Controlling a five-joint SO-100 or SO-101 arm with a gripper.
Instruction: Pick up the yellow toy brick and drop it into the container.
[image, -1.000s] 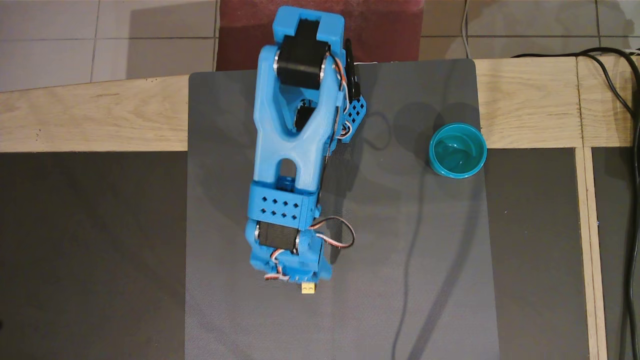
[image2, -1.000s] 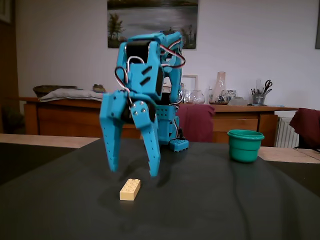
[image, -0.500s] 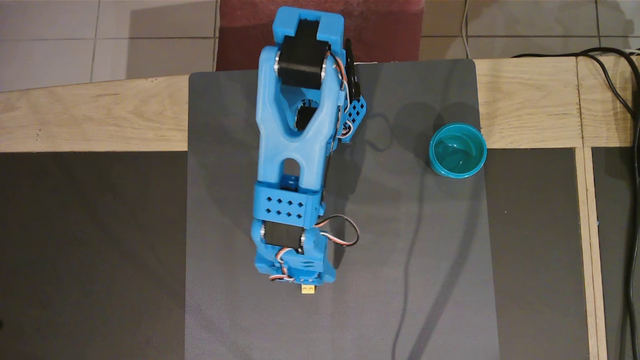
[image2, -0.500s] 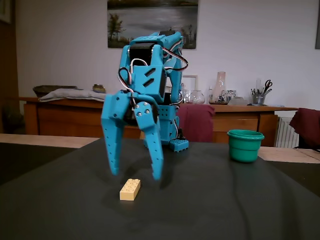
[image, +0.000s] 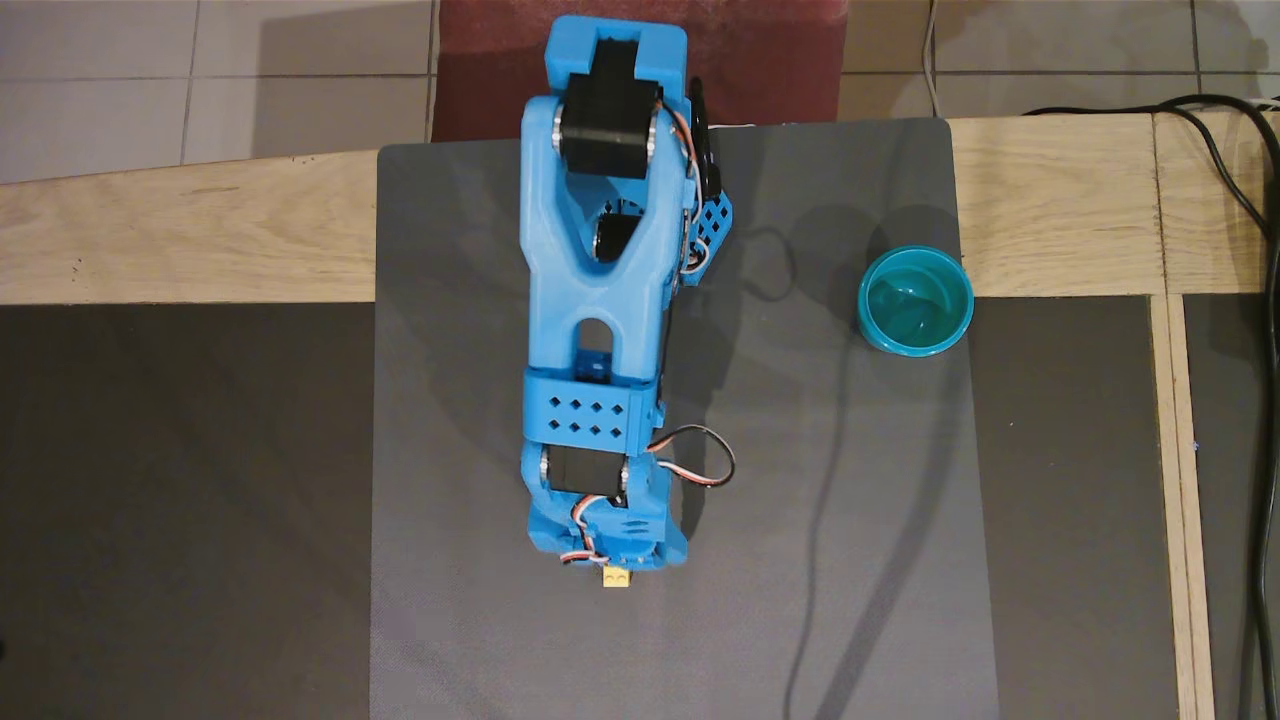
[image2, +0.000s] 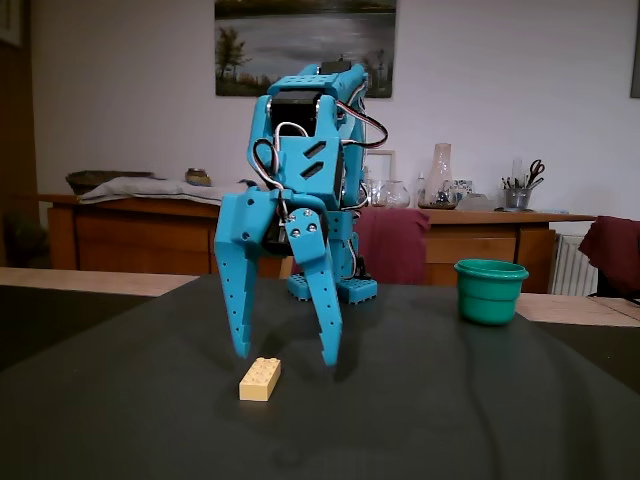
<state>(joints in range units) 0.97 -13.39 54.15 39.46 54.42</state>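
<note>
The yellow toy brick (image2: 260, 380) lies flat on the dark grey mat, studs up. In the overhead view only its end (image: 616, 577) shows from under the gripper. My blue gripper (image2: 285, 352) points down with its jaws open, fingertips just above the mat. The brick lies just in front of and below the gap between the fingertips, not held. The teal cup (image: 915, 301) stands upright and empty at the mat's right edge, far from the gripper. It shows at the right in the fixed view (image2: 490, 291).
The grey mat (image: 820, 560) lies on a wooden and black table. Black cables (image: 1245, 200) run along the right side. The arm's base (image: 615, 60) sits at the far edge of the mat.
</note>
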